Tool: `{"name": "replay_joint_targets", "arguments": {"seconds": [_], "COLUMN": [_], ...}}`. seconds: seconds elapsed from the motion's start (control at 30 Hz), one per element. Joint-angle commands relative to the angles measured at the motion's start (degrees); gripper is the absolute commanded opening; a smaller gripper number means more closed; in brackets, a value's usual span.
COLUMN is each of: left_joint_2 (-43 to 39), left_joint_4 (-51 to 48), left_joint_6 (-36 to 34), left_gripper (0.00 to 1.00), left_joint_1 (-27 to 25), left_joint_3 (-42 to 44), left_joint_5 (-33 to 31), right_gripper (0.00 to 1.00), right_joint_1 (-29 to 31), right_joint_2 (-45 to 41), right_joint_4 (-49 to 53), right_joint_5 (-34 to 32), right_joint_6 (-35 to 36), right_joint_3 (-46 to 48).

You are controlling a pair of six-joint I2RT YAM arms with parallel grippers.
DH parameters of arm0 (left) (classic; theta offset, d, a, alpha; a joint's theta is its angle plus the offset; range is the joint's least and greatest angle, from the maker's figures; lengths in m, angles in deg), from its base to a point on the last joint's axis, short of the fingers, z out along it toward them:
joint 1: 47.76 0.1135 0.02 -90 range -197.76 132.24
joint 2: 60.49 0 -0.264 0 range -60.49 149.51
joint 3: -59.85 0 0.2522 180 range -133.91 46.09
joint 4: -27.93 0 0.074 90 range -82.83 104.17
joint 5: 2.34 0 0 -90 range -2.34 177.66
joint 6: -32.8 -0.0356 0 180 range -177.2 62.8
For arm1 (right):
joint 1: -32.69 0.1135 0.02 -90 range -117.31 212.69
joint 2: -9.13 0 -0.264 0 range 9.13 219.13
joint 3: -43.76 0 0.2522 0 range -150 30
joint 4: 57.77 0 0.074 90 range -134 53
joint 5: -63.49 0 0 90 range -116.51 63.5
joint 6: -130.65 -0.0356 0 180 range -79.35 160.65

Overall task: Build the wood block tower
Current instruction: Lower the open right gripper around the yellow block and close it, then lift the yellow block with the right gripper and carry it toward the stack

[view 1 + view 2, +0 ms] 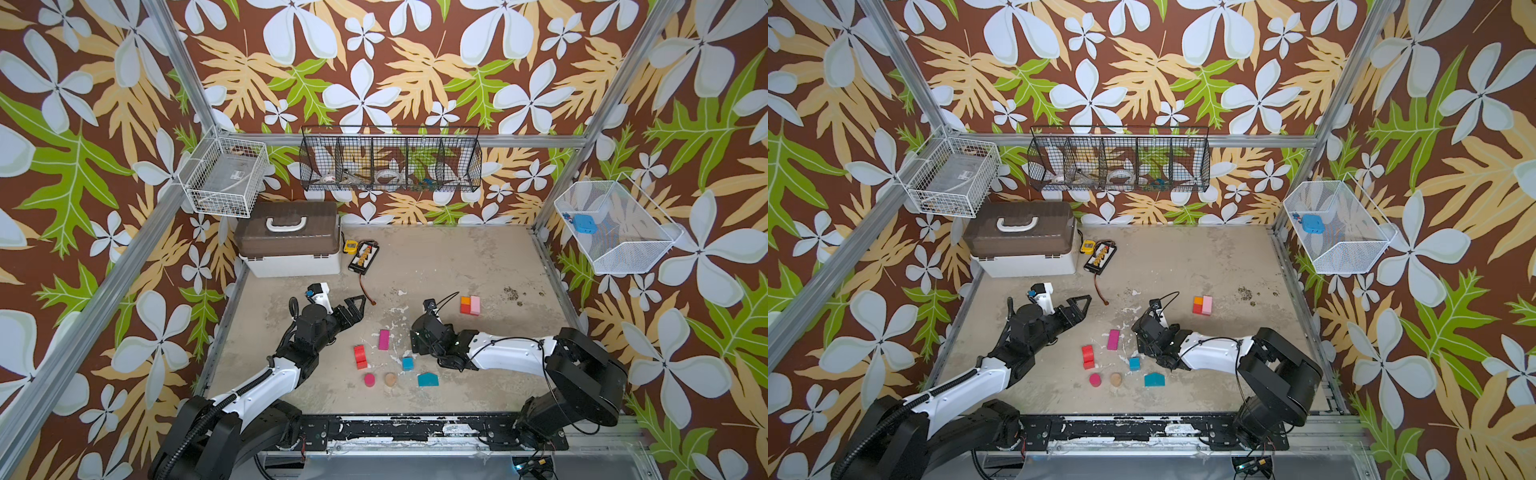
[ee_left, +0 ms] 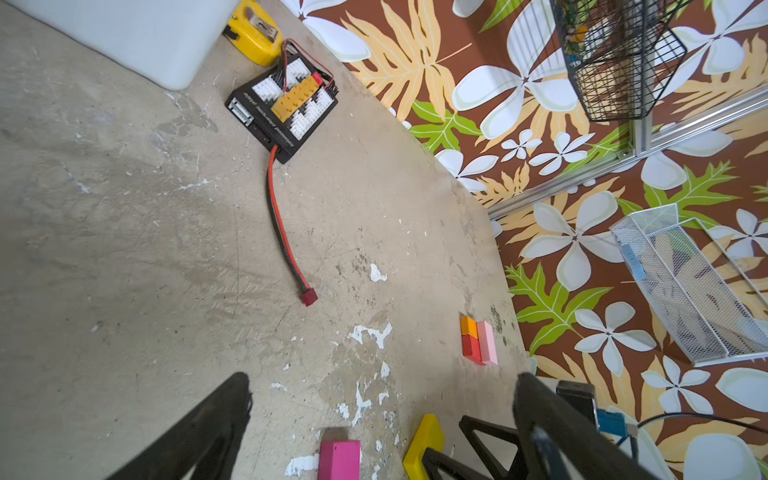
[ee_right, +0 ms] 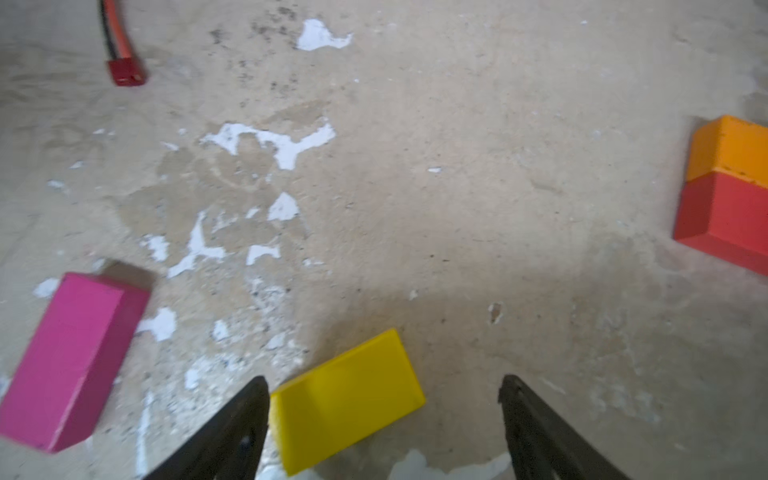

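Peeling in white flecks, the matte grey-beige bench (image 1: 457,257) forms the floor of a booth framed in aluminium rails (image 1: 183,70) and papered with brown floral wallpaper (image 1: 374,62) of pale flowers and green and tan leaves. A black wire basket (image 1: 390,162) hangs on the back wall, a white wire basket (image 1: 224,178) on the left and a white mesh basket (image 1: 615,228) on the right. At the back left stands a white plastic box with a brown lid (image 1: 286,237). Beside it lie a yellow tape measure (image 1: 350,246) and a black charging board (image 1: 363,257) with a red-and-black lead.

The painted wood blocks (image 1: 1133,363) are smooth, matte and sharp-edged. An orange cube (image 1: 466,300), a red cube (image 1: 465,308) and a pale pink brick (image 1: 475,305) lie flat and touching at the right rear. Nearer the front, all apart, are a magenta brick (image 1: 384,339), a red piece (image 1: 360,356) of unclear shape, a blue cube (image 1: 407,363), a teal house-shaped piece (image 1: 428,379), a magenta short cylinder (image 1: 369,379) and a plain tan cylinder (image 1: 390,379). A yellow slab (image 3: 345,399) lies on the bench between the fingers of the right tool (image 3: 383,379), which stands released: one finger is just beside the slab, the other clear of it. The left tool (image 2: 382,378) hovers spread wide, grasping nothing.
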Motion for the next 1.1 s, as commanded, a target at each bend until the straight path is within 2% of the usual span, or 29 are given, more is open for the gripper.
{"name": "replay_joint_targets", "arguments": {"seconds": [0.0,0.1,0.23,0.53,0.73,0.93,1.07], "left_joint_2": [-1.0,-1.6,-2.2,-1.7,-3.0,-4.1,-4.3], "left_joint_4": [1.8,1.3,1.1,1.3,1.0,0.4,0.4], "left_joint_6": [-1.1,-1.4,-1.3,-1.2,-1.5,-1.8,-1.8], "left_gripper": [1.0,1.0,1.0,1.0,1.0,1.0,1.0], "left_joint_1": [-0.1,-0.1,-0.1,-0.1,-0.1,-0.1,-0.1], "left_joint_3": [0.3,0.1,0.1,-0.1,0.0,-0.1,-0.1], "left_joint_5": [0.0,-0.3,-0.3,0.3,-0.2,-0.8,-0.7], "right_gripper": [0.89,0.99,1.0,1.0,0.91,0.82,0.79], "right_joint_1": [0.6,2.3,2.6,2.3,1.5,-2.7,-4.4], "right_joint_2": [-0.5,-2.1,-2.1,2.7,4.8,3.5,3.6], "right_joint_4": [-2.9,-3.8,-3.8,1.7,2.6,0.7,1.4], "right_joint_5": [2.9,1.6,2.0,-3.9,-4.1,0.0,0.3], "right_joint_6": [3.0,3.0,4.4,5.6,6.1,5.3,4.2], "right_joint_3": [0.5,2.4,2.6,-0.4,-1.7,0.5,1.0]}}
